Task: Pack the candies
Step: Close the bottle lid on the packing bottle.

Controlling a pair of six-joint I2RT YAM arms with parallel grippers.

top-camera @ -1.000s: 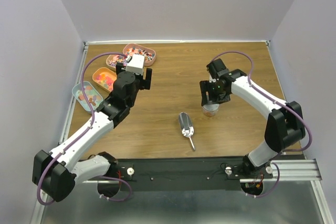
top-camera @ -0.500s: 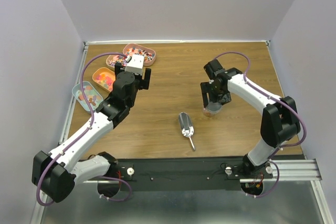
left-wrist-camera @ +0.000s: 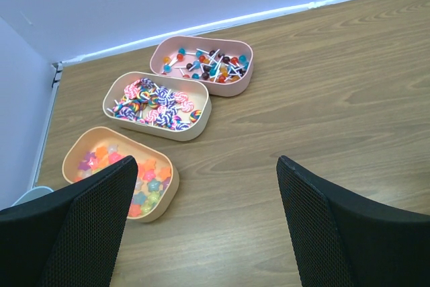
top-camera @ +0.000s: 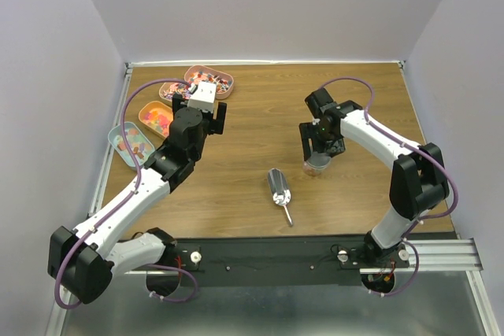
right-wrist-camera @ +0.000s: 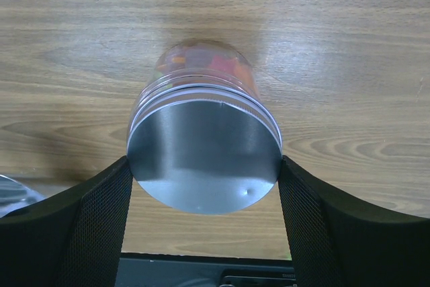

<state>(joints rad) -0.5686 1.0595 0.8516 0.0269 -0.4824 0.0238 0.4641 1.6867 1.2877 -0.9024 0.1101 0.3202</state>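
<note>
A clear jar (top-camera: 315, 166) stands right of the table's middle, with orange and red candies (right-wrist-camera: 201, 58) showing through its glass. My right gripper (right-wrist-camera: 205, 166) reaches down over it, both fingers pressed against the rim of its silver lid (right-wrist-camera: 201, 152). In the left wrist view, star-shaped candies (left-wrist-camera: 144, 179) in mixed colours lie in an orange tray (left-wrist-camera: 164, 196). My left gripper (left-wrist-camera: 206, 162) hovers open above bare wood just right of that tray, holding nothing.
A cream tray (left-wrist-camera: 181, 132) of swirl lollipops and a pink tray (left-wrist-camera: 228, 89) of ball lollipops sit behind the orange one. A blue tray (top-camera: 113, 138) lies at the left edge. A silver scoop (top-camera: 279, 186) rests on the table near the front centre.
The right arm's elbow and wrist have shifted slightly left while the gripper stays on the jar lid. The left arm has not moved.
</note>
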